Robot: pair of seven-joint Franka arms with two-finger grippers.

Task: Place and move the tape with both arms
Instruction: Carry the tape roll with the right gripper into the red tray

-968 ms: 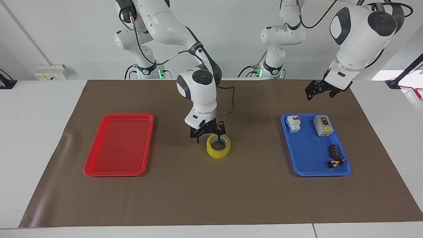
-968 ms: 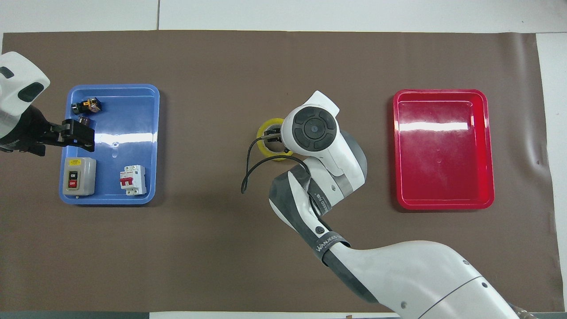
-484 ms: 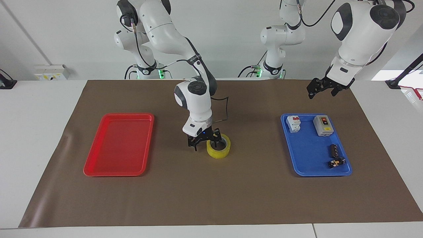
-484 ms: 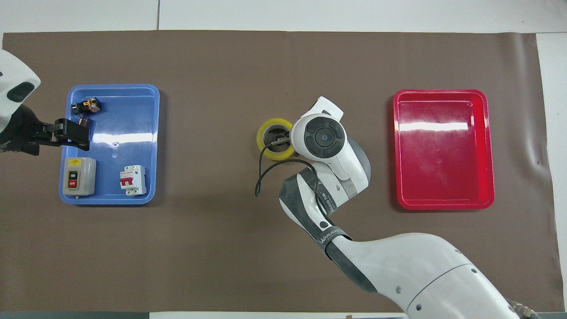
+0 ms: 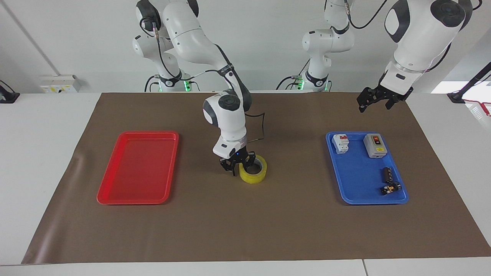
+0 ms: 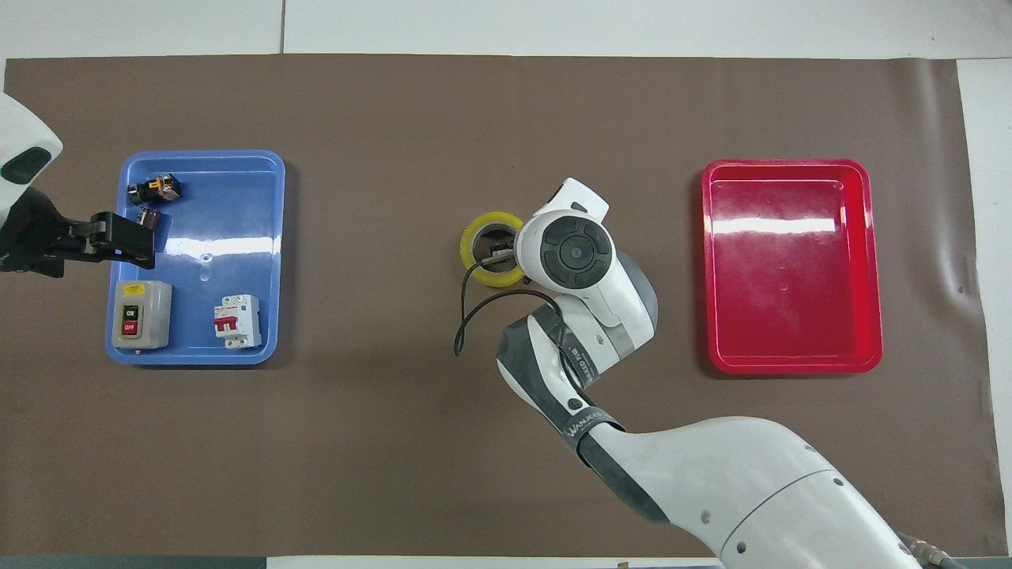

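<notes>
The yellow tape [image 5: 253, 175] lies flat on the brown mat at the middle of the table, between the two trays; it also shows in the overhead view [image 6: 484, 227]. My right gripper [image 5: 241, 168] is down at the roll, on its wall on the side toward the red tray. In the overhead view the right wrist covers most of this gripper [image 6: 499, 254]. My left gripper [image 5: 374, 104] is open and empty, raised over the blue tray's edge at the left arm's end of the table [image 6: 125, 237], and waits there.
A blue tray [image 5: 356, 184] toward the left arm's end holds a breaker, a grey switch box and two small black parts. A red tray [image 5: 138, 168] lies toward the right arm's end. The white bases of my two arms stand at the robots' edge.
My right gripper has come down lower onto the tape and turned a little at the wrist. My left gripper has risen slightly. The tape has not moved.
</notes>
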